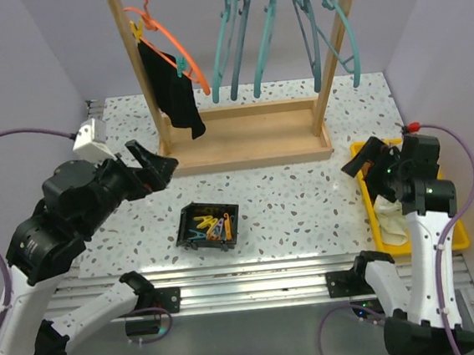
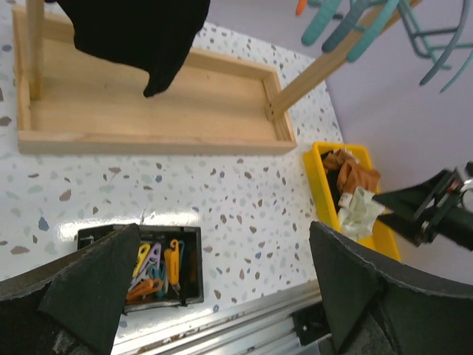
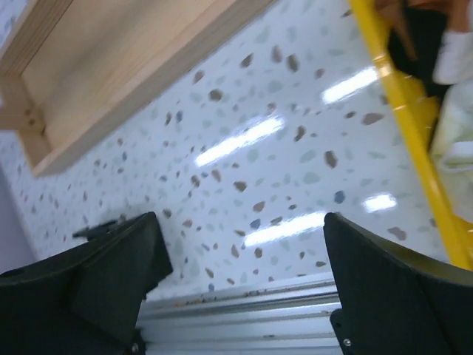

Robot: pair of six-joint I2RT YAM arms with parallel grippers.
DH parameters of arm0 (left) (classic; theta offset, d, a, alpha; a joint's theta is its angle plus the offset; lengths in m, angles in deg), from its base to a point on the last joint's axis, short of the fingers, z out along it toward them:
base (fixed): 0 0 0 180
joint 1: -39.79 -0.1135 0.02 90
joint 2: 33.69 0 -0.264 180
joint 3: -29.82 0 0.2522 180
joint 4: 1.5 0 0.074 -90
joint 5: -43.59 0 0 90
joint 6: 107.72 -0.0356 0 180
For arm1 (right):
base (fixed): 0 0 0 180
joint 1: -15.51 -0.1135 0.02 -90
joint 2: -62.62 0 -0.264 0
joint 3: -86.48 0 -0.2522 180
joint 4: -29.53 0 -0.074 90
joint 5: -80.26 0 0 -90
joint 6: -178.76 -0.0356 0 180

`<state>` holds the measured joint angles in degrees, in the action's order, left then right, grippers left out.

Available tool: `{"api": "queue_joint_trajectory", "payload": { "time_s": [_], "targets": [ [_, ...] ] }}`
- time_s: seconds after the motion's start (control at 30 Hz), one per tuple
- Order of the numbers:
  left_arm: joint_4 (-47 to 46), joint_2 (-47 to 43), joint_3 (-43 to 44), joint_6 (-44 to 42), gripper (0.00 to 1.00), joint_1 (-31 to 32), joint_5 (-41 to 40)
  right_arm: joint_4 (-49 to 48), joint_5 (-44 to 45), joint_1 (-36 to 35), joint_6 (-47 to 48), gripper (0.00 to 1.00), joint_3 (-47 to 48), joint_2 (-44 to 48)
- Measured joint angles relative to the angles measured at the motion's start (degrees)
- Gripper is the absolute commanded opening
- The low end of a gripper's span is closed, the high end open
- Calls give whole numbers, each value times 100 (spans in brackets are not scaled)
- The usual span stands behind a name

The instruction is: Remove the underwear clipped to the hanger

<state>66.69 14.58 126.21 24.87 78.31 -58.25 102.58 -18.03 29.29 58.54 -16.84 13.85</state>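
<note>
The black underwear piece (image 1: 172, 91) hangs clipped to the orange hanger (image 1: 165, 42) at the left of the wooden rack (image 1: 245, 135); its lower end shows in the left wrist view (image 2: 140, 33). The cream-white brief (image 1: 392, 217) lies in the yellow bin (image 1: 461, 236) at the right, also seen in the left wrist view (image 2: 357, 211). My left gripper (image 1: 153, 162) is open and empty, below and left of the black piece. My right gripper (image 1: 362, 165) is open and empty, over the table beside the bin's left edge.
A black tray (image 1: 209, 225) of coloured clothespins sits at the table's middle front. Several teal hangers (image 1: 273, 31) hang empty on the rack. Brown clothes (image 2: 353, 171) lie in the bin's far end. The table's metal rail (image 1: 255, 276) runs along the near edge.
</note>
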Motion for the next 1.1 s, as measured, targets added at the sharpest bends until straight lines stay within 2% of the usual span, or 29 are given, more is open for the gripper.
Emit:
{"api": "queue_joint_trajectory", "payload": {
  "time_s": [0.23,0.4,0.57,0.7,0.83,1.1],
  "targets": [
    [15,114,645,24,100,0,-516,68,-2013,-911,243,98,-442,671],
    [31,1215,1738,-42,100,0,-551,529,-2743,-1502,636,98,-356,754],
    [96,3032,3484,-160,100,0,-739,1069,-2782,-1856,968,98,-352,739],
    [66,3971,4122,-175,100,0,-866,1307,-2675,-2002,1106,98,-352,741],
    [-90,4271,4131,-173,100,0,-949,1381,-2540,-2157,1189,98,-389,723],
    [-518,4291,4129,-170,100,0,-1591,1416,-2385,-2291,1287,98,-426,588]
  ]
}}
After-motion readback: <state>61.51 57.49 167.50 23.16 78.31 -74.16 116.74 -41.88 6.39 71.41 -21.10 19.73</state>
